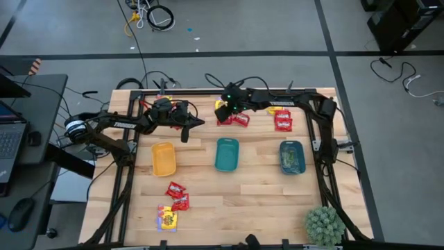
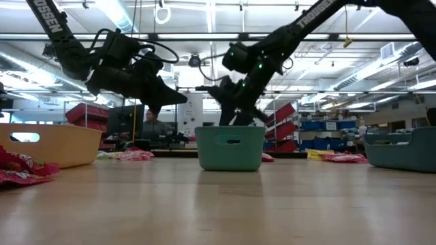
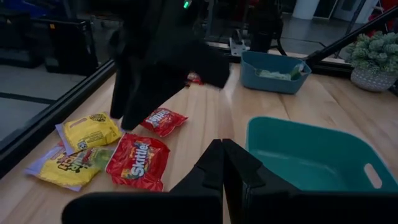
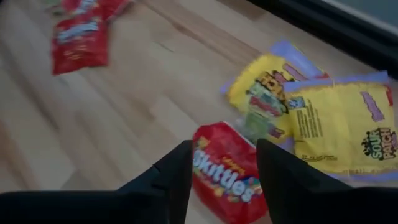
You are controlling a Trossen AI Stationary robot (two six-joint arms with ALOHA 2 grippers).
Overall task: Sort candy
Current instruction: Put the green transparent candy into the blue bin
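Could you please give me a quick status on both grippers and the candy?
Right gripper open over a red packet. Left gripper shut, empty, by the teal tray. Nothing in the way.

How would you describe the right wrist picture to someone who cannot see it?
The right gripper hangs open just above a glossy red Skittles candy packet lying on the light wooden table, one dark finger on each side of it. Beside it lie yellow Sour Patch candy packets, and more red candy packets lie farther off.
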